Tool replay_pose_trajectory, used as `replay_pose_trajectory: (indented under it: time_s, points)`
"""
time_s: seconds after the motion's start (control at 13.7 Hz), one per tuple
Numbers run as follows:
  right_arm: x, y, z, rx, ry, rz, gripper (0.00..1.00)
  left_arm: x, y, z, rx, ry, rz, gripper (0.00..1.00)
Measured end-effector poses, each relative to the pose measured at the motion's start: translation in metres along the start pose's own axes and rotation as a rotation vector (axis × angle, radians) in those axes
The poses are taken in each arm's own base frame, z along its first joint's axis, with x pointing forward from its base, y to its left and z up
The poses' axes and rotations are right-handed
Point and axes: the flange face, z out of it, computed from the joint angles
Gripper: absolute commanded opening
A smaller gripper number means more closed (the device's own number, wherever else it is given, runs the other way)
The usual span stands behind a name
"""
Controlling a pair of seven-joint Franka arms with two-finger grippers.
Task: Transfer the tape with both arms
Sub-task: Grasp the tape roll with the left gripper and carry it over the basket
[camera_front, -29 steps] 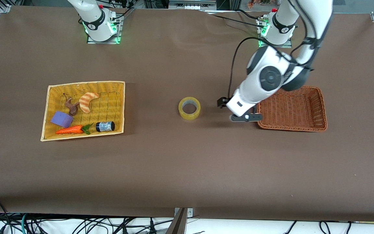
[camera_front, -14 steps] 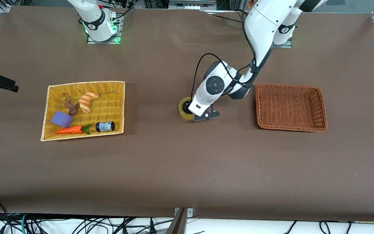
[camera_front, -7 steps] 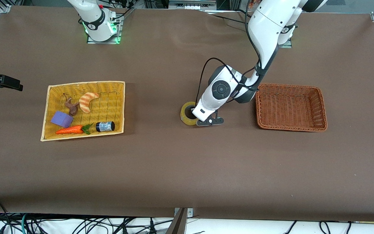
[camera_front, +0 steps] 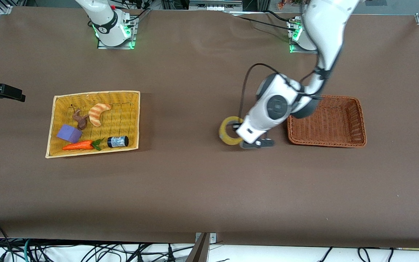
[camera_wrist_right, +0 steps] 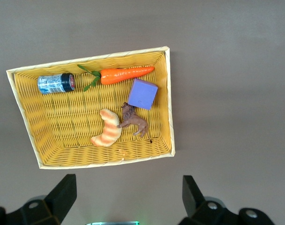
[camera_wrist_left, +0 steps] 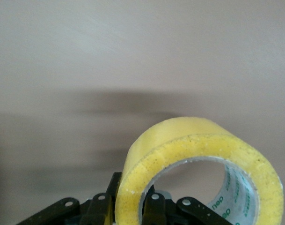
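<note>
Front view: the left gripper (camera_front: 241, 135) is clamped on the wall of the tape (camera_front: 228, 130), one finger through the hole and one outside. The roll is tilted and appears lifted off the table (camera_front: 202, 189), over its middle strip, just beside the brown basket (camera_front: 358, 140) at the left arm's end. The yellow basket (camera_front: 51, 145) sits toward the right arm's end.

Left wrist view: the fingers (camera_wrist_left: 101, 208) pinch the tape's (camera_wrist_left: 198, 140) yellowish wall near its rim. The roll looks stiff and light, with a smooth, likely slippery outer face; the wall is the sensible place to hold, and the grip seems shallow.

Right wrist view: the right gripper (camera_wrist_right: 128, 197) waits with fingers spread wide, holding nothing, high over the yellow basket (camera_wrist_right: 170, 117) with its carrot (camera_wrist_right: 126, 74), jar (camera_wrist_right: 55, 83) and croissant toy (camera_wrist_right: 107, 131).
</note>
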Motion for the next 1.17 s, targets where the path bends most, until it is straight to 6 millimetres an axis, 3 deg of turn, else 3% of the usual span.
replay_pose_trajectory:
  time_s: [0.15,0.29,0.51,0.73,0.8,0.88,0.95,1.17]
  points:
    - [0.0,0.0,0.0,0.0,0.0,0.0,1.0,0.012,-0.089,-0.048,-0.005,-0.004,0.096,0.0]
    - [0.0,0.0,0.0,0.0,-0.001,0.0,1.0,0.003,-0.165,-0.06,0.005,-0.019,0.171,0.0]
    - [0.0,0.0,0.0,0.0,-0.001,-0.001,1.0,-0.021,-0.235,-0.029,0.094,-0.069,0.257,0.0]
    - [0.002,0.0,0.004,0.001,-0.007,-0.001,1.0,-0.034,-0.276,0.016,0.133,-0.031,0.295,0.01]
    - [0.002,0.0,0.005,0.001,-0.009,-0.002,1.0,-0.04,-0.283,0.032,0.134,-0.03,0.301,0.14]
    - [0.003,0.0,0.005,0.001,-0.01,-0.002,1.0,-0.045,-0.286,0.043,0.134,-0.035,0.305,0.64]
    - [0.003,0.0,0.005,0.001,-0.01,-0.002,1.0,-0.046,-0.286,0.048,0.133,-0.041,0.307,1.0]
    - [0.003,0.0,0.005,0.001,-0.01,-0.002,1.0,-0.045,-0.284,0.038,0.134,-0.026,0.31,1.0]
